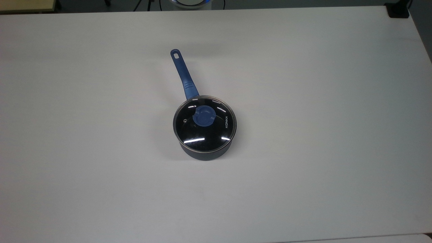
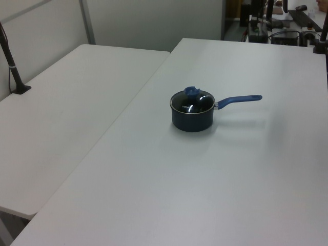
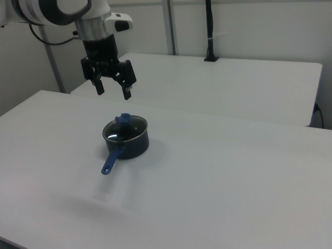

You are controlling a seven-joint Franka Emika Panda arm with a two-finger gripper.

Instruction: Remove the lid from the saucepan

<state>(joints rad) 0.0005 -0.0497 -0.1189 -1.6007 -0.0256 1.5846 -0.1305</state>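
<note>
— Where is the saucepan (image 1: 205, 135)?

— It stands near the middle of the white table (image 1: 320, 135), upright on its base. In the top view its long blue handle (image 1: 184, 75) runs from the pot's upper left edge up toward the far side of the table, leaning a little to the top view's left. In the left view the same handle (image 2: 239, 100) points to the left view's right, and in the right view it (image 3: 112, 158) points down toward the camera.

— And the lid (image 1: 205, 123)?

— It sits flat on the saucepan, covering the whole mouth, its metal rim resting on the pot's edge. From the top view's left to its right the glass shows a small vent hole (image 1: 184, 120), then the round blue knob (image 1: 204, 116) near the middle, then the white KONKA lettering (image 1: 226, 121) close to the rim. Bright streaks of light reflect in the glass.

— Where is the arm?

— The right view shows it coming in from the right view's upper left, a white body with a black wrist. The gripper (image 3: 111, 95) hangs in the air above the saucepan (image 3: 126, 139) and slightly to the right view's left of it, well apart from the lid (image 3: 125, 128) and its knob (image 3: 123, 119).

— How do the fingers (image 3: 97, 85) stand?

— Spread wide, tips pointing downward, with nothing between them.

— Anything else around?

— A second white table (image 2: 56, 113) adjoins on the left view's left, with a black pole (image 2: 11, 64) standing at its far edge.
</note>
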